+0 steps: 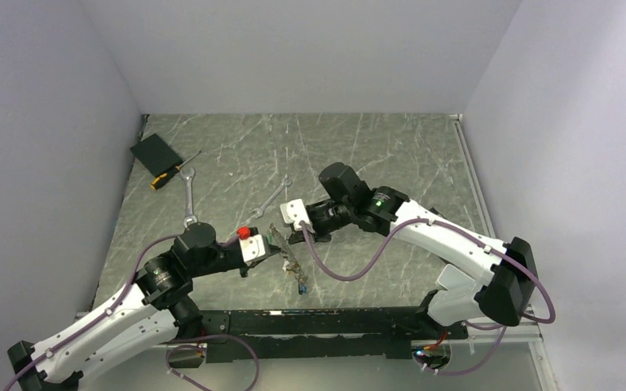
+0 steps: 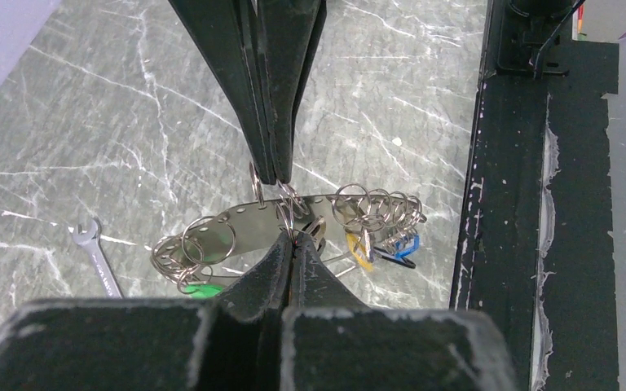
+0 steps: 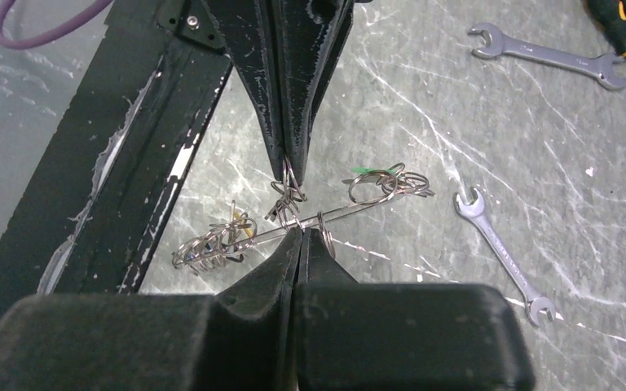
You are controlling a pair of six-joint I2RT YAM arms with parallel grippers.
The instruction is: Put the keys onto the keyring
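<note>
The keyring (image 2: 249, 221) is a flat silvery strip with holes, hung with several split rings, held off the table between both grippers. My left gripper (image 2: 293, 237) is shut on one ring at the strip's middle. My right gripper (image 3: 300, 232) comes down from the top in the left wrist view, its fingers (image 2: 271, 122) pinched on another ring. Keys hang at the ends: a green head (image 2: 200, 289) on one side, yellow (image 2: 359, 249), blue (image 2: 405, 243) and black (image 2: 391, 260) on the other. From above, the keyring (image 1: 291, 259) sits between the left gripper (image 1: 279, 254) and the right gripper (image 1: 295, 236).
Two silver spanners (image 1: 189, 195) (image 1: 273, 199) lie behind the grippers. A screwdriver (image 1: 171, 173) and a black pad (image 1: 155, 152) sit at the back left. The black rail (image 2: 497, 204) runs along the table's near edge, close to the keys.
</note>
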